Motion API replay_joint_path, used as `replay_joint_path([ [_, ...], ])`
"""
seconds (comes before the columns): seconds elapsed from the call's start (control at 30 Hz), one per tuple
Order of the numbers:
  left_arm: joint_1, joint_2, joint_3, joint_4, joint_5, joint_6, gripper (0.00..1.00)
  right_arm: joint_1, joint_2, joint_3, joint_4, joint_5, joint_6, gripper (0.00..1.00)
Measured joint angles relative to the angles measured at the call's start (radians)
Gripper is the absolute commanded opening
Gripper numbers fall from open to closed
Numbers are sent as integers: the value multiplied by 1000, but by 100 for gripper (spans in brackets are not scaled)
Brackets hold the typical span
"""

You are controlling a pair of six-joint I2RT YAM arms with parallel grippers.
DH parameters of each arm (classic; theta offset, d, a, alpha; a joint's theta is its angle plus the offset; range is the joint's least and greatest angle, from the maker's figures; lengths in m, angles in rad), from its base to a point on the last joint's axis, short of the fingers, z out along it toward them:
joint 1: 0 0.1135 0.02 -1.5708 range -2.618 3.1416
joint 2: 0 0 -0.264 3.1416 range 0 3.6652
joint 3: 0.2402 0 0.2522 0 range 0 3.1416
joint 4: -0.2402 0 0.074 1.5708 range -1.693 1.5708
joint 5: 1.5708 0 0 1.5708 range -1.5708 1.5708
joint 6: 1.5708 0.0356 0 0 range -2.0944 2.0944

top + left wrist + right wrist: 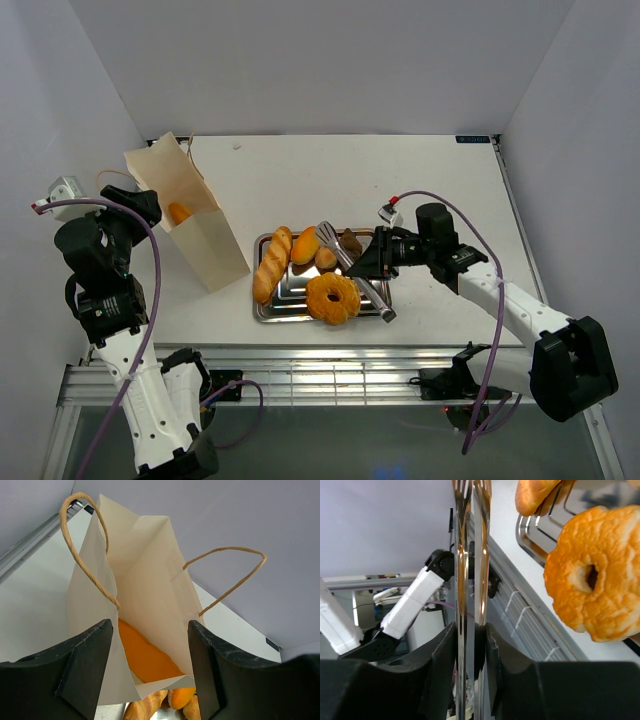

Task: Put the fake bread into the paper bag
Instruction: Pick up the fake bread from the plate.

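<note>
Fake bread [272, 265] lay on the centre tray [285, 314], one orange loaf [150, 661] in the paper bag [205, 245] at upper left; left gripper [150, 632] gaped empty at its mouth, right gripper [470, 637] clamped the tongs [470, 555].

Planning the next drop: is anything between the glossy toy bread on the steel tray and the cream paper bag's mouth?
Nothing visible stands on the white table between the shiny steel tray of glossy toy bread and the cream paper bag. The left gripper, fingers open, sits at the bag's mouth, where an orange loaf lies inside.
</note>
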Motion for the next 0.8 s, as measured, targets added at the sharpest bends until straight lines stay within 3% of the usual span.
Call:
replay_joint_path([
  [0.2, 0, 0, 0, 0, 2, -4, 72, 0, 0, -68, 96, -67, 137, 48],
  [0.47, 0, -6, 0, 0, 2, -4, 72, 0, 9, -91, 113, -87, 200, 49],
  [0.8, 0, -14, 0, 0, 3, -10, 72, 75, 126, 61, -54, -70, 130, 49],
])
